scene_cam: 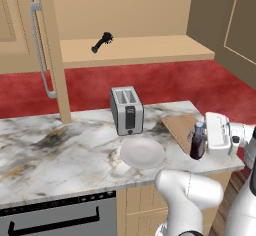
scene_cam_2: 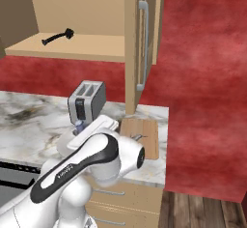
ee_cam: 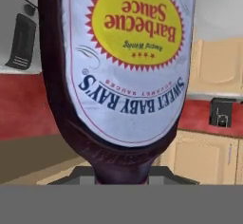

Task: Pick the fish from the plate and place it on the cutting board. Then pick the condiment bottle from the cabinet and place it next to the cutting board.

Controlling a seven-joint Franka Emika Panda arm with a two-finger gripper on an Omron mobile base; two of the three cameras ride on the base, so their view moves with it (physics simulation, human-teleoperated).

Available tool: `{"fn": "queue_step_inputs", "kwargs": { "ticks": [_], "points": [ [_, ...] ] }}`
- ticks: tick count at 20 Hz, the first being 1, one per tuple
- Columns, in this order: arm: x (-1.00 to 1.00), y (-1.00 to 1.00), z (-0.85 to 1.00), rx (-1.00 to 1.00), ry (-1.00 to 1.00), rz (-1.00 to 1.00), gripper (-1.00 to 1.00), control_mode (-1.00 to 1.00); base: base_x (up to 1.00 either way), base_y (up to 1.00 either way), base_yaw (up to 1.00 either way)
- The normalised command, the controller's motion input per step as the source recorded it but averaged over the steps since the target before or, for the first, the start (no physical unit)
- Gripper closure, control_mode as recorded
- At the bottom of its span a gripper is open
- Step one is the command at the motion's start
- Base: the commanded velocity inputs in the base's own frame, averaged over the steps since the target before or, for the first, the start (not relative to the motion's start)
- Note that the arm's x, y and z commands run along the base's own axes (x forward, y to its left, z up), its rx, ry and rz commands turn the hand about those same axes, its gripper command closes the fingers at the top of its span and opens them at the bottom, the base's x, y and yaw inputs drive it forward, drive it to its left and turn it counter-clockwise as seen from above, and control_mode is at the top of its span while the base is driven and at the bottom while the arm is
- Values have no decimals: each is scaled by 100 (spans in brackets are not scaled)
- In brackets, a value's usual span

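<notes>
Hand view: condiment bottle (ee_cam: 124, 76) label legible; left base view: plate (scene_cam: 142, 153) bare.

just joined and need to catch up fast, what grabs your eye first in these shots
The dark bottle in the end effector, upright just at the cutting board's front edge; in the hand view its Barbecue Sauce label reads upside down. Next, the white plate on the marble counter before the toaster, and a small black brush on the cabinet shelf.
</notes>
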Motion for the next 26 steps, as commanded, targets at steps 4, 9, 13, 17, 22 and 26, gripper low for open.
{"fn": "queue_step_inputs", "kwargs": {
  "ticks": [4, 9, 13, 17, 22, 26],
  "points": [
    [-31, 0, -27, -4, 19, 6, 100, -100, 0, 0, 0],
    [-19, 0, -38, 0, 16, 7, 100, -100, 0, 0, 0],
    [-3, 0, -30, 0, 7, 9, 100, -100, 0, 0, 0],
    [0, -3, -1, 2, 0, 5, 100, -100, 0, 0, 0],
    [0, -21, 4, 5, 0, 1, 100, -100, 0, 0, 0],
    [0, -30, 3, 5, 0, 0, 100, -100, 0, 0, 0]
  ]
}}
